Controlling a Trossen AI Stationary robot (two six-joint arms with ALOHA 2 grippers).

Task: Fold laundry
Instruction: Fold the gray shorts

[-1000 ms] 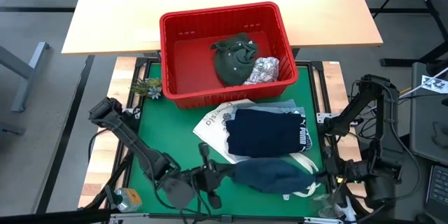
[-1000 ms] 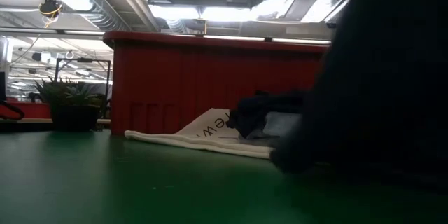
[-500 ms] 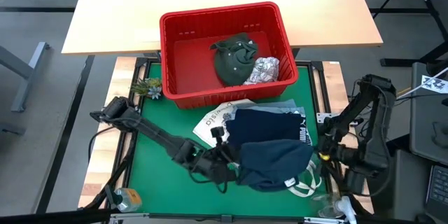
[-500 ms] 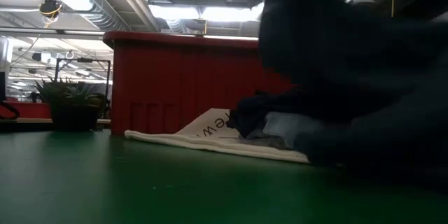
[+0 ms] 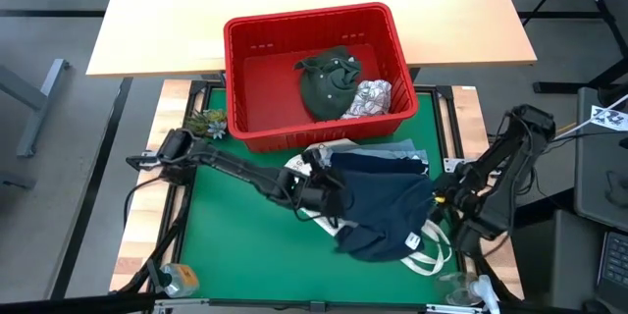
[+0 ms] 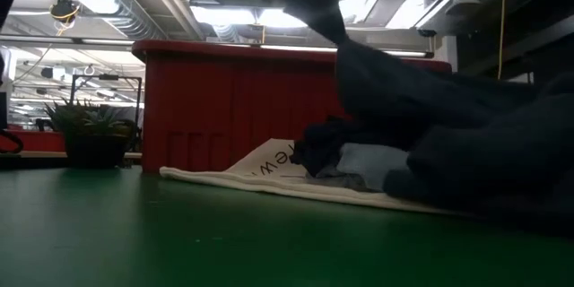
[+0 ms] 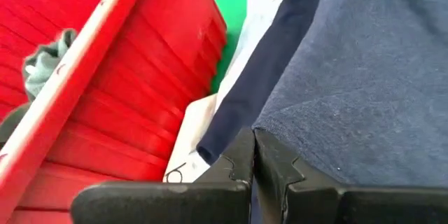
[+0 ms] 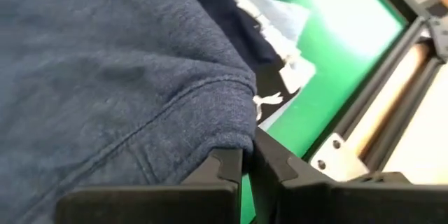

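Note:
A navy blue garment is stretched between my two grippers above the green mat, its lower part sagging toward the near edge. My left gripper is shut at its left end and my right gripper is shut at its right end. Behind it, a folded dark navy piece and light blue denim lie on the white tote bag. In the low view the held garment hangs in front of this pile. An olive green garment and a white printed one lie in the red basket. My left gripper pinches the garment's left edge between its two shut fingers, coming level from the table's left. The cloth spreads away from the fingers, lifted off the mat here. My right gripper pinches a stitched hem corner at the garment's right end between its shut fingers, coming from the table's right. The cloth is folded at the hem and runs away from the fingers with soft creases.
The red basket stands at the mat's far edge, with a light wooden table beyond it. A small plant sits at the far left corner. Small objects stand at the near left and near right corners. Bare green mat lies on the left.
Both grippers have come down and moved from the near edge toward the far edge, carrying the navy garment with them. It has been lowered toward the mat, spread wider between them, and now hangs over the near side of the folded pile.

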